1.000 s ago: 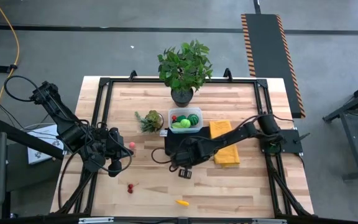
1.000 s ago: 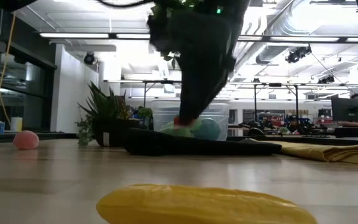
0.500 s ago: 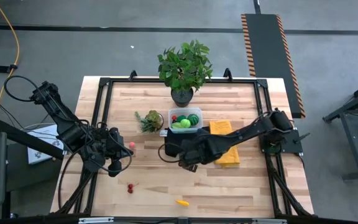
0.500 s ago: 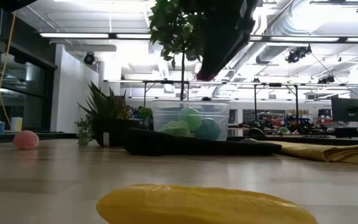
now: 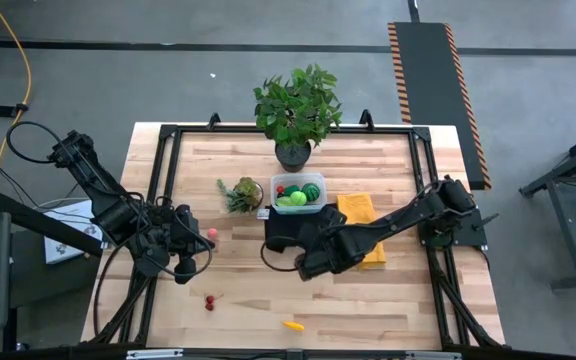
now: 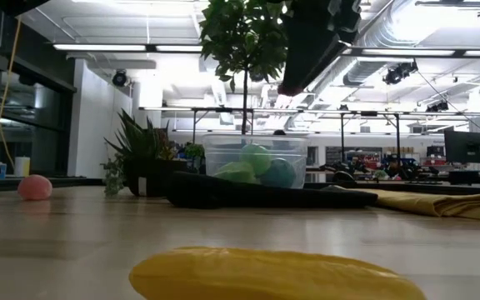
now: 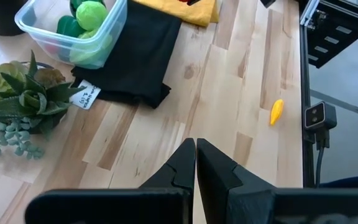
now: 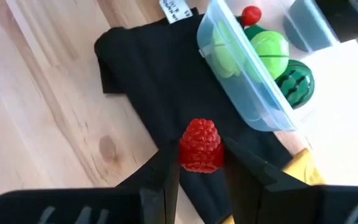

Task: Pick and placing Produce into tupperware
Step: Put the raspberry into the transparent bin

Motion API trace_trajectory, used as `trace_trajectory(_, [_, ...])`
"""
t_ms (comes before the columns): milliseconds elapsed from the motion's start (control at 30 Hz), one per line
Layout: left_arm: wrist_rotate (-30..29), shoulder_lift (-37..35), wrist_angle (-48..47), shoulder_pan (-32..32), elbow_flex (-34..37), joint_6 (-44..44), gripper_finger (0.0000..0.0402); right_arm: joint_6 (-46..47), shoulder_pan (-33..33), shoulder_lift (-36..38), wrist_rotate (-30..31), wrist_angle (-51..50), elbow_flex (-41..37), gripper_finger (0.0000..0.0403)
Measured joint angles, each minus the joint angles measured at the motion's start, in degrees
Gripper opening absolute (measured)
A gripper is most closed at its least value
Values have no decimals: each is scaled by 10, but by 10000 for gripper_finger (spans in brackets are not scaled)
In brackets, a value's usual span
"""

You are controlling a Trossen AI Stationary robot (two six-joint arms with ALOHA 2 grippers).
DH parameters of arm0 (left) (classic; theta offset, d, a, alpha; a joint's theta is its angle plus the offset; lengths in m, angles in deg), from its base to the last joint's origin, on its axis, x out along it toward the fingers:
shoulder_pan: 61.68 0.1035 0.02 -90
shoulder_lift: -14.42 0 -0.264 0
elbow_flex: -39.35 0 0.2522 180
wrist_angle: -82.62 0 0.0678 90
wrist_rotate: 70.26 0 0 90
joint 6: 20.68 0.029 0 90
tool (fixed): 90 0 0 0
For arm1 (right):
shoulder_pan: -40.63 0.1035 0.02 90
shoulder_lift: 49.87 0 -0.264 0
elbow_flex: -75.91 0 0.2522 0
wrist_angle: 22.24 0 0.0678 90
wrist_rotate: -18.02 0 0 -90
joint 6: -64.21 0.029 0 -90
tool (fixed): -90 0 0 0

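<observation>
Red and bumpy, a small toy raspberry (image 8: 199, 146) sits clamped between the two dark fingers of the right gripper (image 8: 199, 163), which hangs above the black folded cloth (image 8: 160, 81) in the middle of the table. In the high view this right gripper (image 5: 311, 262) is at the end of the arm that reaches in from the right side, over the near edge of the black cloth (image 5: 280, 232) and beside the yellow cloth (image 5: 360, 212). The tupperware (image 5: 299, 192), a clear box with a light blue tint, stands at the far edge of the black cloth, just in front of the big potted plant (image 5: 296, 108). It holds several pieces of produce: a striped dark green ball (image 8: 294, 83), light green pieces (image 8: 269, 47) and a red cherry (image 8: 250, 14). A small spiky plant in a pot (image 5: 242, 192) stands just left of the box. The left gripper (image 7: 195, 157) waits at the left part of the table with its fingers pressed together and nothing between them. Loose produce lies on the wood: a pink piece (image 5: 212, 233) near the left arm, red cherries (image 5: 210, 300) closer to the front edge, and a yellow piece (image 5: 293, 325) at the front, which fills the foreground of the low view (image 6: 273, 273).
</observation>
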Motion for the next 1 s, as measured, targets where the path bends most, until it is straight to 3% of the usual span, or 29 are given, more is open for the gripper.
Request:
trace_trajectory(567, [-12,0,-2,0,0,0,5,-19,-74,21,35,79,0,87])
trace_trajectory(1000, [-12,0,-4,0,0,0,5,-119,-159,21,-31,200,0,87])
